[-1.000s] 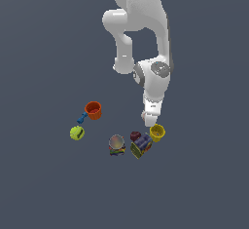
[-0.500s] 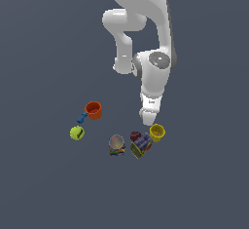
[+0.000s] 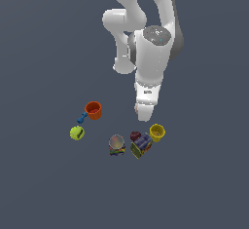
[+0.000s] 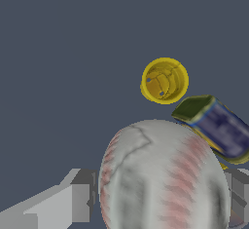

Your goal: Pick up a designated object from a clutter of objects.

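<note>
The white ball with red stitching (image 4: 163,174) fills the wrist view, held between my two fingers (image 4: 73,203). My gripper (image 4: 155,199) is shut on it and holds it above the floor. In the exterior view my gripper (image 3: 144,113) hangs just above the clutter, and the hand hides the ball there. Below lie the yellow cup (image 3: 157,132), the dark red lump (image 3: 135,136) and the multicoloured box (image 3: 141,145). The yellow cup (image 4: 164,80) and the box (image 4: 216,128) also show in the wrist view.
An orange cup (image 3: 93,110), a blue piece (image 3: 81,118) and a yellow-green tennis ball (image 3: 77,133) lie towards the exterior view's left. A can with a greyish lid and a multicoloured label (image 3: 116,145) stands beside the box. All rest on a dark grey floor.
The arm has risen and the wrist has swung upward. The gripper tip has moved slightly up and towards the exterior view's left. The clutter has not moved.
</note>
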Controlling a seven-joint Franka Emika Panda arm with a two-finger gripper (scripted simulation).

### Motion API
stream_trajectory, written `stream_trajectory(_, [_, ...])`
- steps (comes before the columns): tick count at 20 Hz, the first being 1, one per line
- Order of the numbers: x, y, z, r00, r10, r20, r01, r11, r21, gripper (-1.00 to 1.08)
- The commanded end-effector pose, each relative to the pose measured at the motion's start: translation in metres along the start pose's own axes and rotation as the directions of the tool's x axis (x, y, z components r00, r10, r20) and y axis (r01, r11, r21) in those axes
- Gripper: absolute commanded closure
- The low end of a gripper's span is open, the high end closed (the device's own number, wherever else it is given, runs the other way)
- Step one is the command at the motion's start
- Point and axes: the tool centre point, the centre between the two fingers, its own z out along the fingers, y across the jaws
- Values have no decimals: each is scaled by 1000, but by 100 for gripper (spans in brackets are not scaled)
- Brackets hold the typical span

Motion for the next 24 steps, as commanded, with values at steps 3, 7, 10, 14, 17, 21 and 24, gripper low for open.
stream_trajectory(3, [-12, 18, -44, 1000, -1, -1, 1, 1000, -1, 108])
stream_trajectory(7, [-24, 35, -81, 1000, 0, 0, 0, 1000, -1, 108])
stream_trajectory(10, [-31, 47, -107, 1000, 0, 1, 0, 1000, -1, 108])
stream_trajectory(14, [-39, 60, -134, 1000, 1, 2, -1, 1000, -1, 108])
stream_trajectory(17, [-44, 68, -150, 1000, 1, 2, -1, 1000, -1, 108])
stream_trajectory(21, [-48, 76, -164, 1000, 2, 3, -2, 1000, -1, 108])
stream_trajectory(24, [-49, 79, -170, 1000, 2, 4, -2, 1000, -1, 108])
